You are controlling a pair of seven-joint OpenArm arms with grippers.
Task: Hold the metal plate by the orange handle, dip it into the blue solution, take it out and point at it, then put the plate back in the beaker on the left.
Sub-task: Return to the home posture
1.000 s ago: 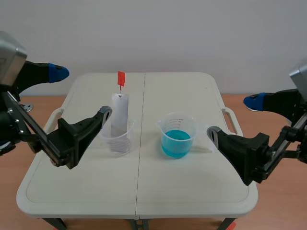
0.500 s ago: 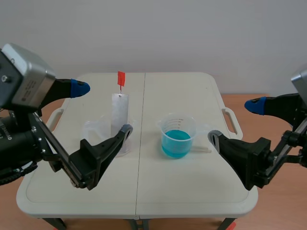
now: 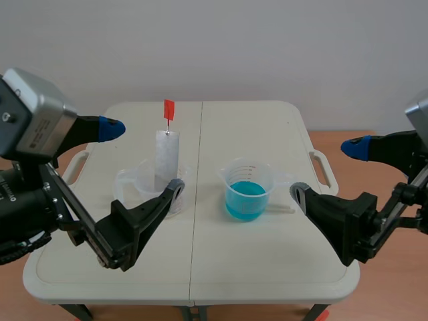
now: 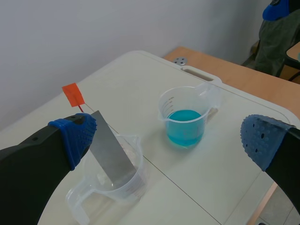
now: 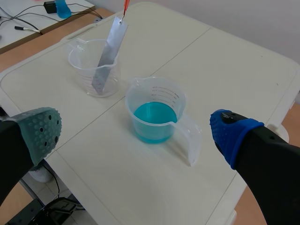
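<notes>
Left gripper (image 3: 143, 156) is easing in close to the clear beaker (image 3: 134, 182), its fingers spread wide and gripping nothing.
Metal plate (image 3: 165, 155) with orange handle (image 3: 168, 109) is leaning inside that beaker, left of the blue solution beaker (image 3: 247, 189) on the white surface (image 3: 254, 261); right gripper (image 3: 326, 168) is hanging released, near the blue one.

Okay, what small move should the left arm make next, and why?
Probably lift the left gripper toward the orange handle and bring its open fingers around it: the metal plate stands untouched in the left beaker, with its handle free at the top.
</notes>
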